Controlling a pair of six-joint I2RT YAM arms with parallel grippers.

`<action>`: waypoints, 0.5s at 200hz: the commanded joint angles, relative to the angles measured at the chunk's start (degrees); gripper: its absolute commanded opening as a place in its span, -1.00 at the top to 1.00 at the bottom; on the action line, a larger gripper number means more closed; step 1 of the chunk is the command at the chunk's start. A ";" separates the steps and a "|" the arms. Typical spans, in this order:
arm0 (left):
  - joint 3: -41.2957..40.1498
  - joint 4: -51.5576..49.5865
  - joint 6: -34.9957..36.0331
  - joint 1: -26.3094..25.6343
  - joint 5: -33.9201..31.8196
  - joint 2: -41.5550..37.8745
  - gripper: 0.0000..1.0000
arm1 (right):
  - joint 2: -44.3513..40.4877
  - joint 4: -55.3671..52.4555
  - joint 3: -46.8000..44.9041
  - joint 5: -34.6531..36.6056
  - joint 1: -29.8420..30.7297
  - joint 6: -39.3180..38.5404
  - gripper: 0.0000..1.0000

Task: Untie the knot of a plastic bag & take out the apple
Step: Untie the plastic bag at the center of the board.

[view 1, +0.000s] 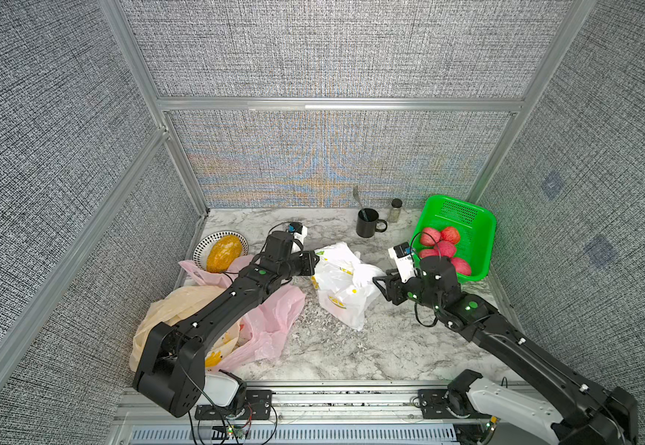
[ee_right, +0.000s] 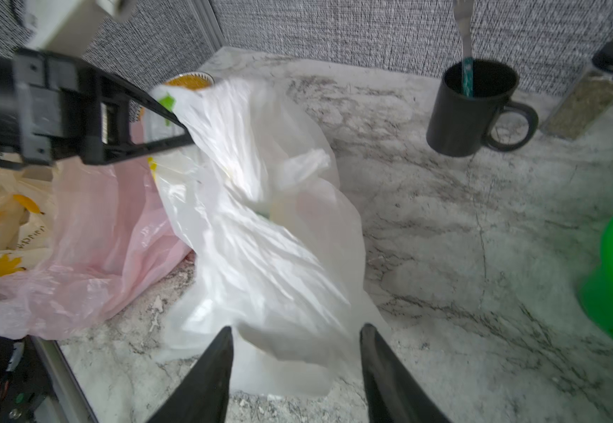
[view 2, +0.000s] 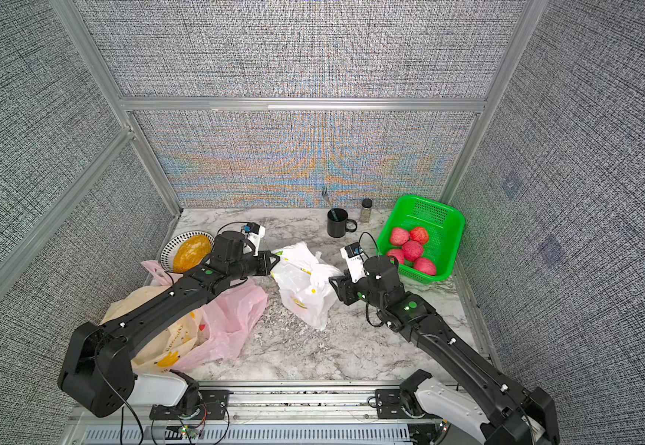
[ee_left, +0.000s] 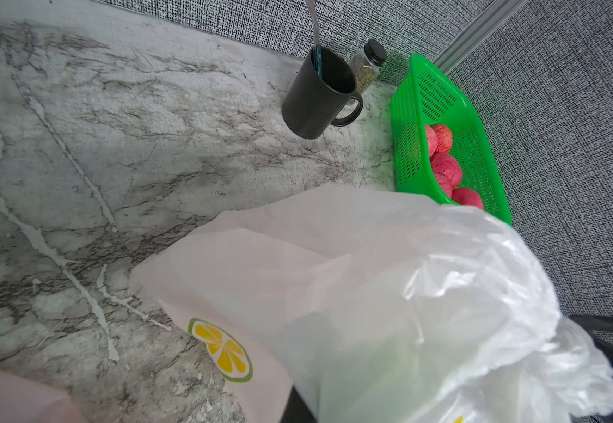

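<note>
Crinkly white lemon-print plastic bag [view 1: 342, 281] sits mid-table between both arms. The left gripper [ee_right: 184, 126] is pinching its top edge, and the right gripper [ee_right: 295, 329] has its jaws spread right beside it. I'd grab the opposite flap and pull slowly; can't see the apple inside.

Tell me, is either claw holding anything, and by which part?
The left gripper is pinched shut on the white bag, at a raised corner. The right gripper stands open at the bag's other side, gripping nothing.
</note>
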 commanded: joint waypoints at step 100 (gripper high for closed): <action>1.89 -2.34 1.18 -1.44 -2.31 -1.51 1.00 | 16.47 -7.01 13.35 12.21 7.14 -10.24 0.05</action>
